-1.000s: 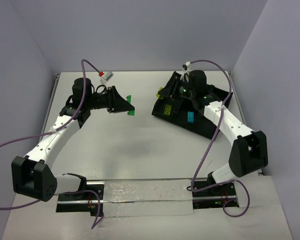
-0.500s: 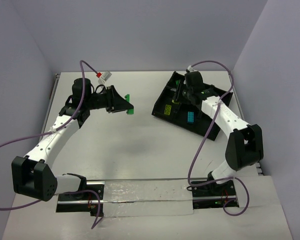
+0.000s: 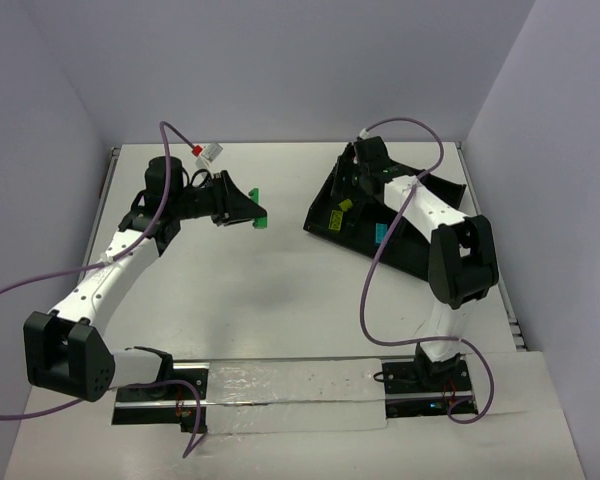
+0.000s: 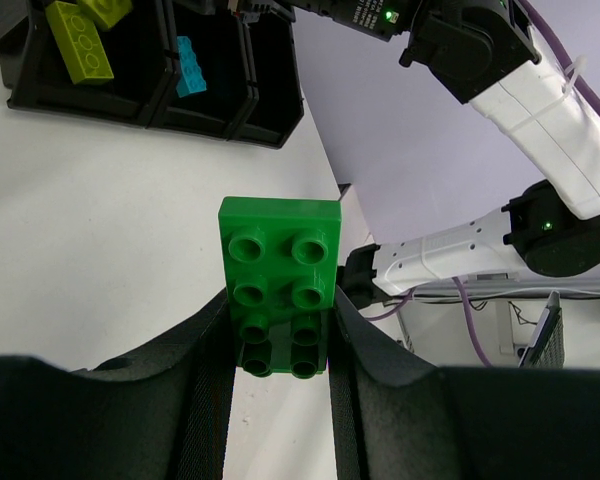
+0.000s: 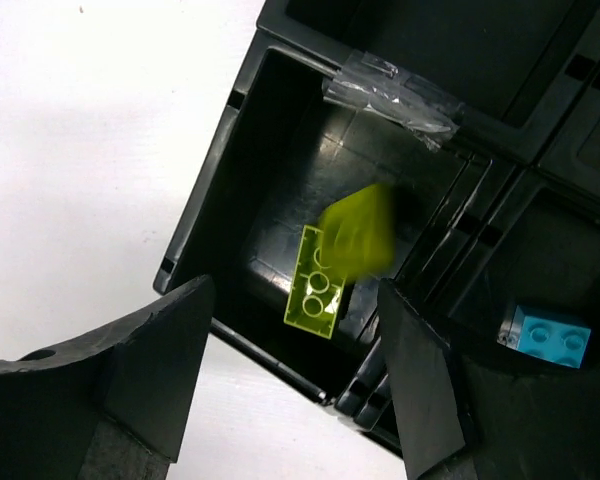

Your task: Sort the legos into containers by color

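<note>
**Green brick held on the left, right pincer gaping over the tray**

Across the white worktop (image 3: 280,310), the black tray (image 3: 405,258) sits far right, well apart from the left pincer (image 4: 280,325). That pincer is clamped on the green brick (image 4: 280,270), held above the worktop's left half. The right pincer (image 5: 290,340) hangs spread and empty over a compartment holding a flat yellow brick (image 5: 315,285). A yellow blur (image 5: 360,235) sits above it, likely a second piece in motion. A cyan brick (image 5: 545,335) lies next door. The green brick looks light, rigid and slick, so it is best pinched on its smooth side walls. Only the left wrist view shows the grip sitting low on those walls. From overhead, the brick is a green speck.
</note>
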Controlling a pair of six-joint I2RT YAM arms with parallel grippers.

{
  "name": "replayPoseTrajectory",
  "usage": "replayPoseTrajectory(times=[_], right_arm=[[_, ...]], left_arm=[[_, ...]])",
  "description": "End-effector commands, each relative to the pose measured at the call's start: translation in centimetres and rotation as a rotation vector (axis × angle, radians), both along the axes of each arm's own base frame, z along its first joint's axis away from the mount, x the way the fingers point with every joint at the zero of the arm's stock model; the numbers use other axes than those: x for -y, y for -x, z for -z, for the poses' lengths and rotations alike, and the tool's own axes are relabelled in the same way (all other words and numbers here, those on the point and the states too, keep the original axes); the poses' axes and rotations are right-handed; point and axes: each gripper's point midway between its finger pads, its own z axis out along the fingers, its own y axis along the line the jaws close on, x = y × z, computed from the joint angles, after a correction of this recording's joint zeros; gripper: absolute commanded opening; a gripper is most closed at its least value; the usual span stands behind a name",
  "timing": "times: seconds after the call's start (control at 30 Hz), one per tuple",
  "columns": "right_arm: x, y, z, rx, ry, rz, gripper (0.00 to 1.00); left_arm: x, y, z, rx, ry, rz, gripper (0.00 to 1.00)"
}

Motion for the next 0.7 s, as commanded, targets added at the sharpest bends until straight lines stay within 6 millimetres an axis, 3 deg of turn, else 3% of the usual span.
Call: replayPoseTrajectory(times=[0.0, 0.17, 0.37, 0.53, 0.67], right_arm=[[-1.0, -0.9, -4.9, 0.12, -0.031, -0.021, 0.74], [-3.3, 2.3, -8.9, 0.222, -0.172, -0.181, 0.7], [-7.4, 8.6, -14.2, 0.336, -0.39, -0.514, 0.64], [-10.5, 13.9, -17.9, 0.338, -0.563, -0.819, 0.67], [-12.2, 16.6, -19.5, 0.328, -0.667, -0.982, 0.72]], left_arm=[[0.2, -0.7, -1.4, 0.03, 0.018, -0.012, 0.0], [0.6, -0.9, -1.3, 0.022, 0.027, 0.008, 0.0], [1.0, -0.6, -2.0, 0.041, 0.038, 0.037, 0.0], [1.3, -0.2, -2.7, 0.062, 0.062, 0.066, 0.0], [1.6, 0.1, -3.5, 0.084, 0.088, 0.087, 0.0]])
